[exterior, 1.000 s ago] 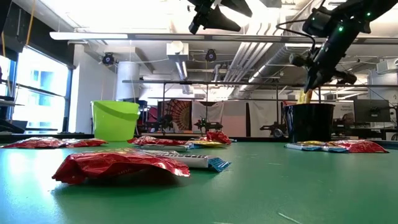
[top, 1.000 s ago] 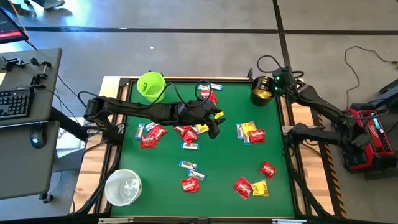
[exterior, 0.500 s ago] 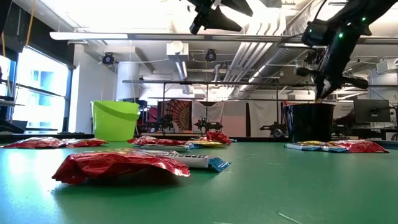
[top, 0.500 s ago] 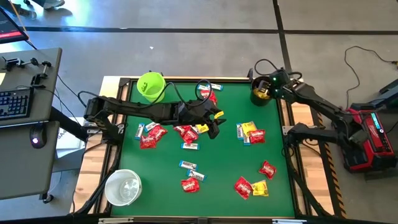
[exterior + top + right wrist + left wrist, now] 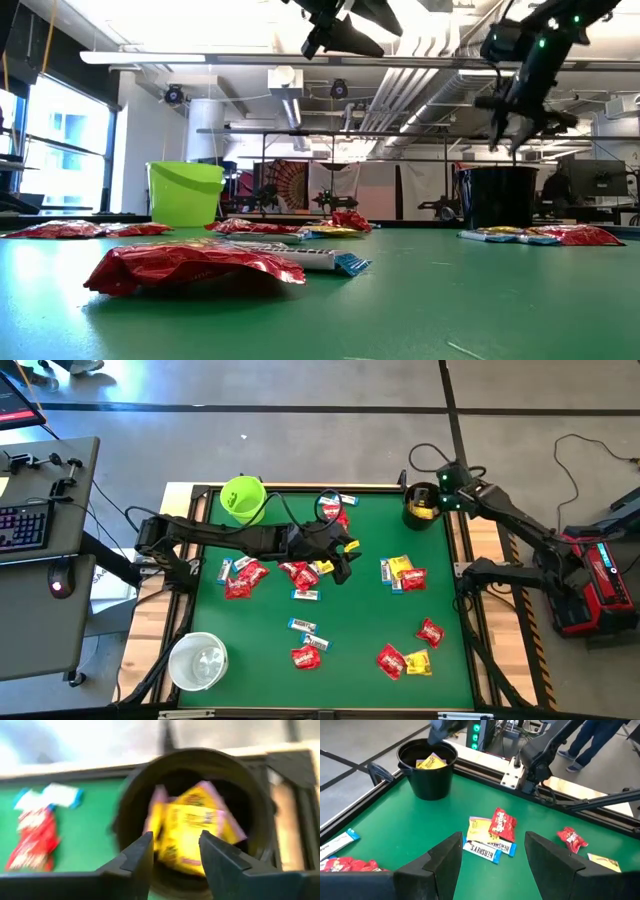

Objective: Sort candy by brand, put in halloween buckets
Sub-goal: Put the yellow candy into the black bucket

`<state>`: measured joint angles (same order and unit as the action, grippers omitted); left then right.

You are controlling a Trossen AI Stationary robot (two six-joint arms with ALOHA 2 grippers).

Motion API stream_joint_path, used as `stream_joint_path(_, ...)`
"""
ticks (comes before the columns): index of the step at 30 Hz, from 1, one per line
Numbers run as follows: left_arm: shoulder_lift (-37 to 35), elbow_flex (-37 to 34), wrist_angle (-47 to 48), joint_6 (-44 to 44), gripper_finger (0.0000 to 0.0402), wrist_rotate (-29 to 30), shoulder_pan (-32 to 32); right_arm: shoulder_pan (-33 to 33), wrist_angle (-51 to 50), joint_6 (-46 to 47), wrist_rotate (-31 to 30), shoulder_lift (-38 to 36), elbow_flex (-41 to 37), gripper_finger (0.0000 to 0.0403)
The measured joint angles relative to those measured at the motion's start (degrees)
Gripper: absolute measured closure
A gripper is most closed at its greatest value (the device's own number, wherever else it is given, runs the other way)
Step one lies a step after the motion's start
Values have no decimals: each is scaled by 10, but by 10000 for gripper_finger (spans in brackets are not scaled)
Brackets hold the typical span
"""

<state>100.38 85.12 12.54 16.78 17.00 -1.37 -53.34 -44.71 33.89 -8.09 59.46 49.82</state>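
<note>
The black bucket (image 5: 420, 507) stands at the table's far right corner, and yellow packets (image 5: 192, 832) lie inside it. My right gripper (image 5: 508, 135) hangs open just above its rim, touching nothing. Over the table's middle my left gripper (image 5: 345, 565) hovers open, with red packets (image 5: 300, 573), a yellow one and white-and-blue bars lying flat on the green mat beneath it. The lime green bucket (image 5: 243, 498) stands at the far left, the white bucket (image 5: 198, 660) at the near left corner.
More candy lies right of centre (image 5: 403, 573), at the near right (image 5: 405, 660) and near the middle front (image 5: 308, 645). A raised black frame (image 5: 455, 570) rims the mat. A desk with a keyboard (image 5: 25, 525) stands left of the table.
My right gripper was shut on a yellow packet just above the black bucket's rim. It has opened and let the packet go, and the packet has dropped into the bucket. The gripper has turned at the wrist.
</note>
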Motion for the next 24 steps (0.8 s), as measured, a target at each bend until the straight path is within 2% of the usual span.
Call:
stream_joint_path(3,0,0,1,-12,197,-21,3,18,-34,-71,60,-4,28,284)
stream_joint_path(7,0,0,1,-34,215,-40,9,72,-48,-104,109,-37,23,376)
stream_joint_path(8,0,0,1,-38,223,-36,10,89,-57,-104,111,-47,19,388)
stream_joint_path(14,0,0,-5,-51,300,-23,12,227,-93,-81,108,-109,11,400)
stream_joint_path(19,0,-27,-50,-54,369,-25,13,389,-77,-73,106,-158,11,402)
stream_joint_path(22,1,-47,-74,-40,395,-43,13,489,-76,-54,87,-165,11,402)
stream_joint_path(24,0,-64,-97,-30,398,-47,13,556,-82,-31,66,-159,11,402)
